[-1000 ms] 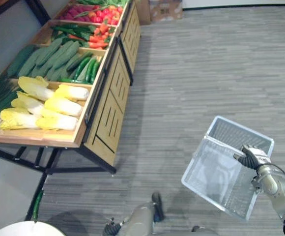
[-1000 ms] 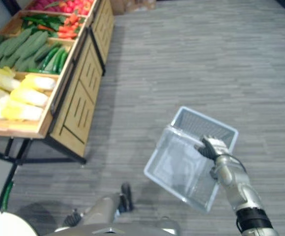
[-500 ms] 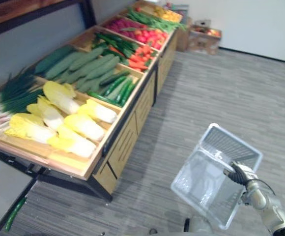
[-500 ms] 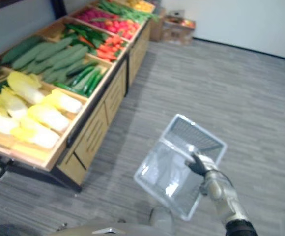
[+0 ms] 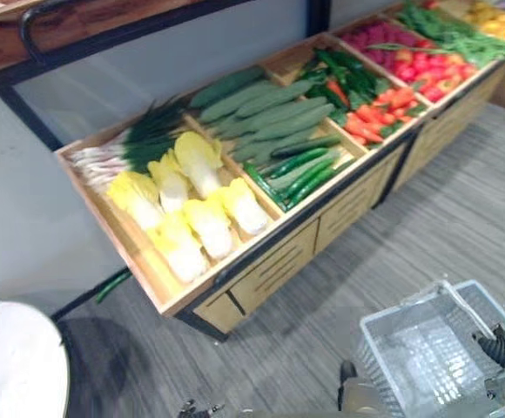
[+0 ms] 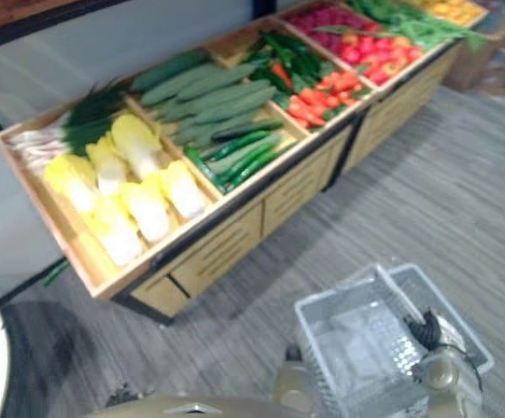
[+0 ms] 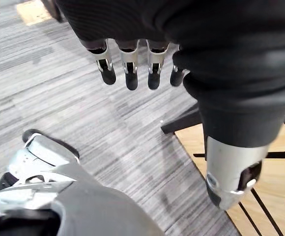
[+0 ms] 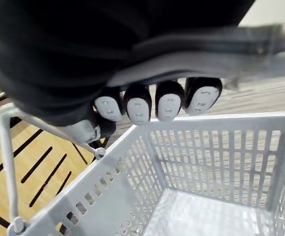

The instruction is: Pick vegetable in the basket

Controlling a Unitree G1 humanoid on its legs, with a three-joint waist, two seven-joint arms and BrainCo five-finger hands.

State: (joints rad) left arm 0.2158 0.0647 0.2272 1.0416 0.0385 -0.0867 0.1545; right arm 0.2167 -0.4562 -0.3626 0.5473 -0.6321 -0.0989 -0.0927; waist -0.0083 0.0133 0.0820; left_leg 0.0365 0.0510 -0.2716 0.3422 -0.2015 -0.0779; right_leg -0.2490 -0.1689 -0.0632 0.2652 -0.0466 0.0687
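Along the wall stands a wooden produce stand (image 5: 261,261), its tilted top split into open bins. Nearest bin: yellow napa cabbages (image 5: 191,218) with green onions (image 5: 131,148) laid behind them. Next bin: big pale-green cucumbers (image 5: 261,109) toward the back, slimmer dark cucumbers (image 5: 300,170) toward the front rim. Further along: dark green peppers (image 5: 348,70) beside orange-red vegetables (image 5: 379,113), then red produce (image 5: 400,48); the kinds beyond that are too small to tell. One long green vegetable (image 5: 113,286) lies on the grey plank floor (image 5: 461,218) under the stand's near end. All the other vegetables sit in the bins. A white mesh basket (image 5: 383,348) hangs low at the robot's right, well apart from the stand, with the right hand (image 5: 499,344) at its handle. Right wrist view adds what the head views cannot: fingertips (image 8: 168,105) curled under in a row, clamped over the wire handle, and the basket's floor bare, no vegetable in it. Left wrist view shows the left hand (image 7: 132,54) hanging over the floor, fingers (image 7: 131,73) straight and relaxed, holding nothing, close to the stand's slotted front panel (image 7: 260,196).
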